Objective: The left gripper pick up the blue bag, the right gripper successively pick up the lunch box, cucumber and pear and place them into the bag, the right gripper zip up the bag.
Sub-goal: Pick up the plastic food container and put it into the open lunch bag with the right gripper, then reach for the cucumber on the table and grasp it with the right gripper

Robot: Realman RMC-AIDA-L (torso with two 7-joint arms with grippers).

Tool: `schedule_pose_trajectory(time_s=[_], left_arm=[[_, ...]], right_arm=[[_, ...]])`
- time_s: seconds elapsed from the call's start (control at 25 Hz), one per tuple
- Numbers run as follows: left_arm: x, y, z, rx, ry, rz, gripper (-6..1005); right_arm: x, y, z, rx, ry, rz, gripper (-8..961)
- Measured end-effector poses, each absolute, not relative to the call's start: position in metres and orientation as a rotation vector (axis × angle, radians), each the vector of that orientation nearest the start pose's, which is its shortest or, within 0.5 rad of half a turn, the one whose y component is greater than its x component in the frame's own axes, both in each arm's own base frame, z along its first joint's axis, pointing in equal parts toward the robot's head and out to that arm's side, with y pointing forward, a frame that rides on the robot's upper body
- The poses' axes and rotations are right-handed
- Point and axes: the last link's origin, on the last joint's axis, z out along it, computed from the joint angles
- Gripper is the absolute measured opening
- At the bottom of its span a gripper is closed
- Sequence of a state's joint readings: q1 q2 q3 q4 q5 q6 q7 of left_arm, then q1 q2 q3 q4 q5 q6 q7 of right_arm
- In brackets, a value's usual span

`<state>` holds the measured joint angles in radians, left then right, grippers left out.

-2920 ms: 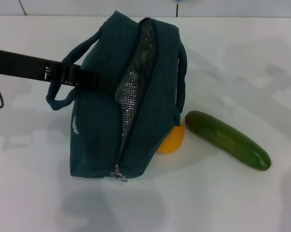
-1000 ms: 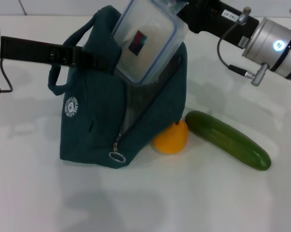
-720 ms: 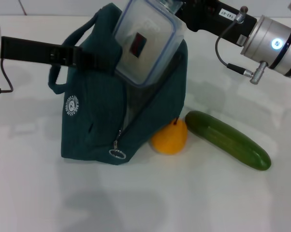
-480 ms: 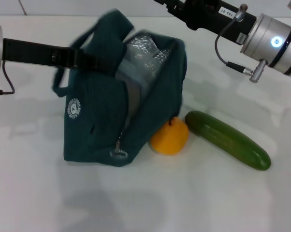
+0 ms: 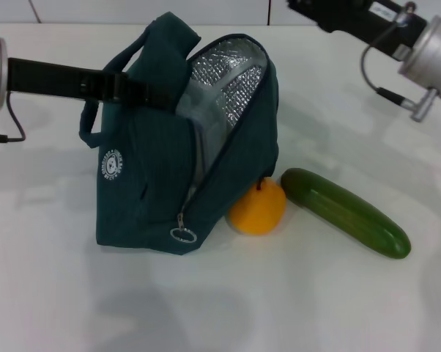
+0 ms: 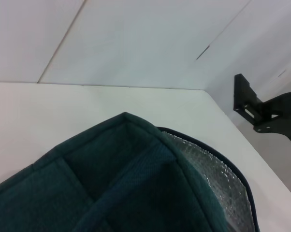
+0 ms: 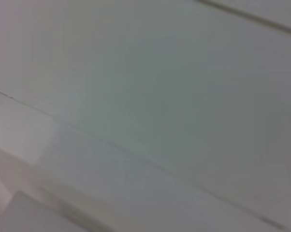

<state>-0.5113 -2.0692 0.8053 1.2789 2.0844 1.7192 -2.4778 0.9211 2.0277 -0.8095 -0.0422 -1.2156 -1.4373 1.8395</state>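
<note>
Left gripper is clamped on the blue bag, holding its mouth open. Right gripper sits up beyond the bag, can't tell its jaws. Pear touches the bag, cucumber beside it.

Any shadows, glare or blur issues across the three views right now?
Head view: sharp, soft shadows under the cucumber and pear, foil lining of the blue bag glints mildly. Left wrist view: bag fabric fills the foreground, slightly soft. Right wrist view: blurred pale surfaces only, nothing of the task things.
</note>
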Motion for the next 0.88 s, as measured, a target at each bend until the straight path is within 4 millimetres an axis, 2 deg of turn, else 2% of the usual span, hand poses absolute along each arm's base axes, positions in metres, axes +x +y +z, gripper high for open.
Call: schedule_pose_trajectory(time_s=[0.12, 0.24, 0.36, 0.56, 0.68, 0.88], left_arm=[[-0.201, 0.343, 0.078, -2.544, -1.396, -0.521, 38], [-0.202, 0.343, 0.076, -2.545, -1.406, -0.522, 38], [-0.205, 0.343, 0.075, -2.543, -1.412, -0.522, 38], [-0.210, 0.345, 0.078, -2.524, -1.412, -0.520, 38], [-0.211, 0.345, 0.078, -2.520, -1.416, -0.521, 38], [-0.211, 0.345, 0.077, -2.520, -1.407, -0.535, 38]], right_arm=[[0.163, 0.403, -0.011, -2.191, 1.499, 1.666, 662], [0.196, 0.393, 0.002, -2.166, 1.391, 1.584, 681], [0.219, 0.384, 0.014, -2.199, 1.291, 1.467, 716], [0.231, 0.383, 0.034, -2.377, 1.019, 1.182, 795], [0.233, 0.385, 0.043, -2.441, 0.900, 1.059, 829], [0.233, 0.396, 0.061, -2.562, 0.654, 0.715, 886]])
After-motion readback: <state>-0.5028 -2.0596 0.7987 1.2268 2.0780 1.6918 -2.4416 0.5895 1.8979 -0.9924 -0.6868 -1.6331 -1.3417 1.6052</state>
